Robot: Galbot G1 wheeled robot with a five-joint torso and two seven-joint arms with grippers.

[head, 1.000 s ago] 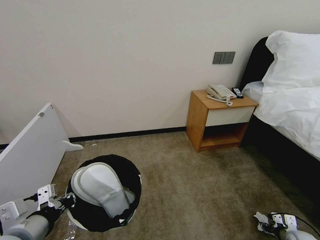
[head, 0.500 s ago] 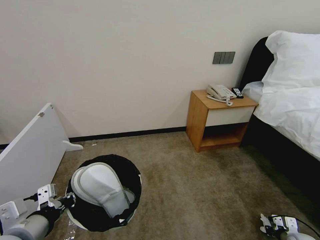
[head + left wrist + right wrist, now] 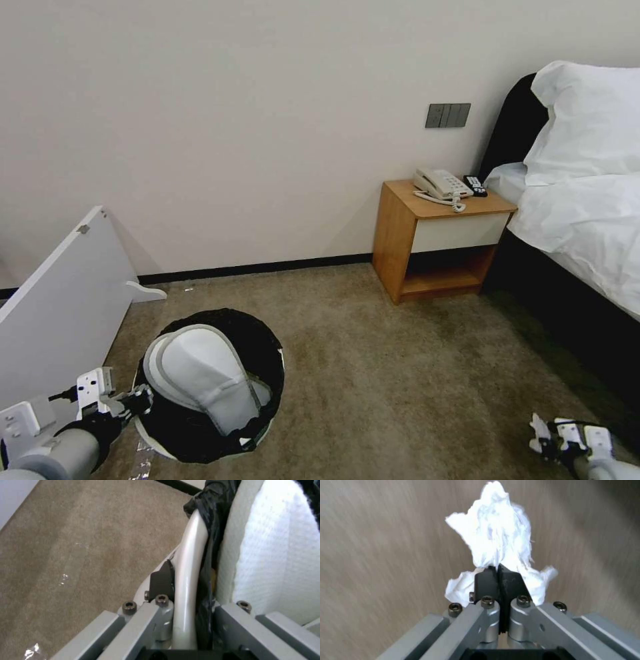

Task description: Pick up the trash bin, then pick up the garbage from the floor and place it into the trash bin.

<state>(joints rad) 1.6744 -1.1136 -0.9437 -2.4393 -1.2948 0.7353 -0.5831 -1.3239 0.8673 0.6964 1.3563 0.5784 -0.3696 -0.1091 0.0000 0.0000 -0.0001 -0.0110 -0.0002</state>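
Observation:
The trash bin [image 3: 200, 440], white with a black bag over its rim, hangs low at the lower left of the head view. A white slipper [image 3: 200, 373] fills much of its mouth. My left gripper [image 3: 137, 402] is shut on the near rim; in the left wrist view the white rim [image 3: 186, 580] and black bag [image 3: 210, 530] sit between its jaws, with the slipper [image 3: 266, 555] just inside. At the lower right, my right gripper [image 3: 543, 443] is shut on a crumpled white tissue [image 3: 500, 530] above the carpet floor [image 3: 400, 373].
A white board [image 3: 60, 300] leans at the left beside the bin. A wooden nightstand [image 3: 433, 247] with a telephone stands against the wall, next to a bed [image 3: 587, 220] on the right. A clear plastic scrap [image 3: 143, 457] lies on the carpet under the bin.
My right gripper, holding the tissue, has drifted right and up. The left gripper and the bin have stayed put.

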